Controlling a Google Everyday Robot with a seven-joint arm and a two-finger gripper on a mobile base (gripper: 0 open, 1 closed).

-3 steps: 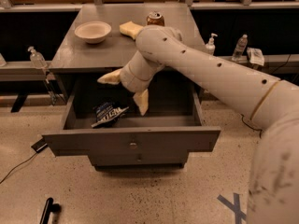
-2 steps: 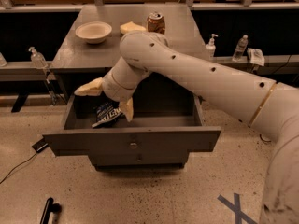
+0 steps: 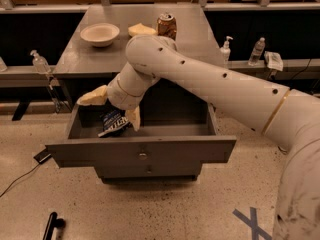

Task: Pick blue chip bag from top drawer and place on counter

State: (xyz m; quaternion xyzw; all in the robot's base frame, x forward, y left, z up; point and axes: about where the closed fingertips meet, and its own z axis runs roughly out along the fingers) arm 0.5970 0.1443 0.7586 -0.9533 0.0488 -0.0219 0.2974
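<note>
Bag (image 3: 113, 124) lay in the open drawer (image 3: 140, 153), left of centre, its top hidden behind the gripper (image 3: 114, 109), fingers spread wide over it; the arm reached down from the right.

The tool (image 3: 113, 108) has swung left over the blue chip bag (image 3: 112, 124).

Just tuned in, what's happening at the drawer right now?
The arm is down in the open top drawer, with the gripper open and its fingers either side of the blue chip bag, which lies in the drawer, not yet lifted. The counter holds a bowl, a sponge and a can.
</note>
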